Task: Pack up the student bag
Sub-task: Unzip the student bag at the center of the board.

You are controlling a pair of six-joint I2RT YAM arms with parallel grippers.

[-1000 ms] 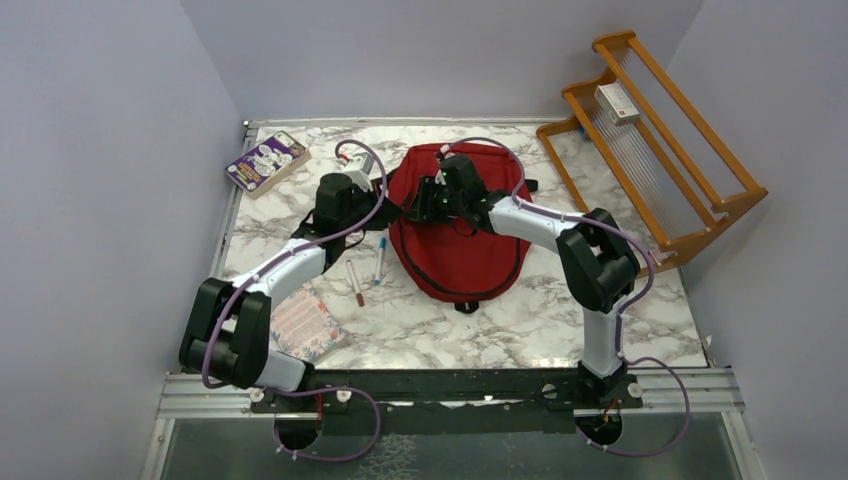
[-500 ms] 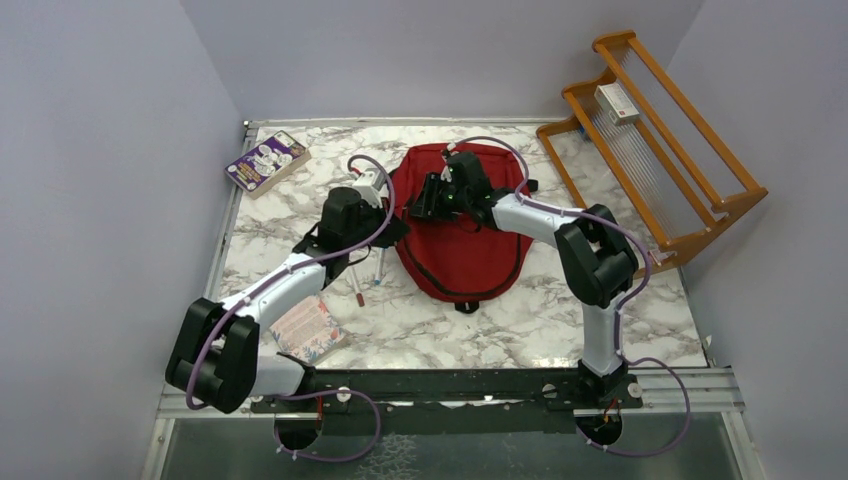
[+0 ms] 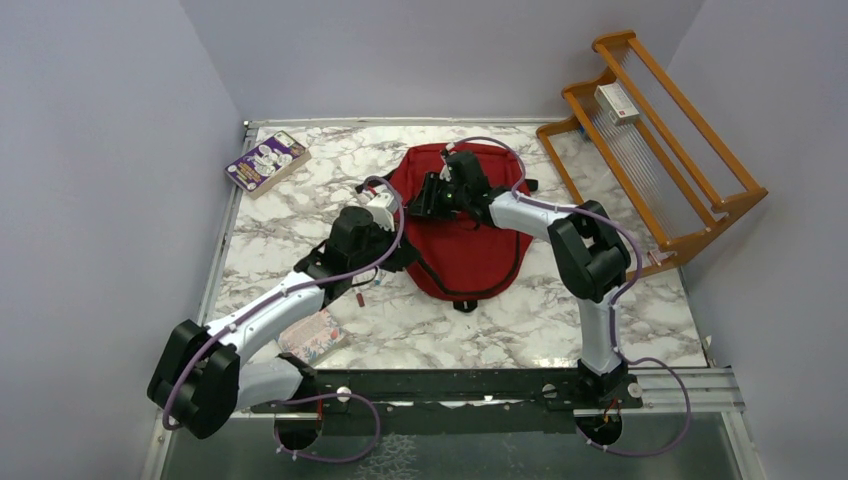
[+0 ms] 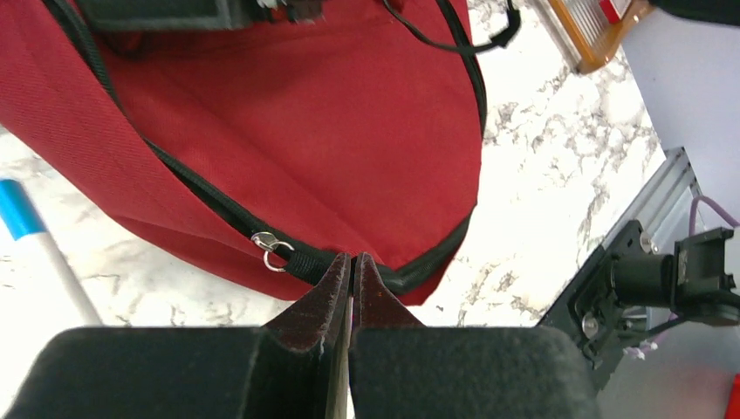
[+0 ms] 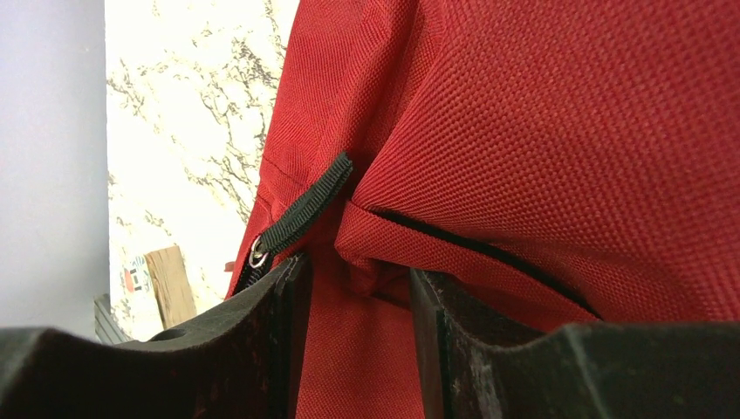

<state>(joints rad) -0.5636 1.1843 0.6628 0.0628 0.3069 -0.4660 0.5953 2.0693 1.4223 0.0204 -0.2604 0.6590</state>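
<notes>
Now | one student bag (image 3: pixel 465 250) | left gripper (image 4: pixel 351 260) pinching one zip pull (image 4: pixel 307 262) | right gripper (image 5: pixel 353 271) clamping its fabric

I am working in what is looking like a robotics lab test cell, not a home or a classroom. Plain lilac walls (image 3: pixel 120 150) are boxing in a marble-patterned surface (image 3: pixel 300 200) on three sides. My left arm (image 3: pixel 270 305) and right arm (image 3: pixel 590 260) are sitting bolted to a metal rail (image 3: pixel 450 385) along the bottom of the frame. A student bag (image 3: pixel 470 250) and a book (image 3: pixel 266 160) at upper left are lying on the surface, and a wooden rack (image 3: pixel 690 150) is standing at upper right: school things in a bare booth.
</notes>
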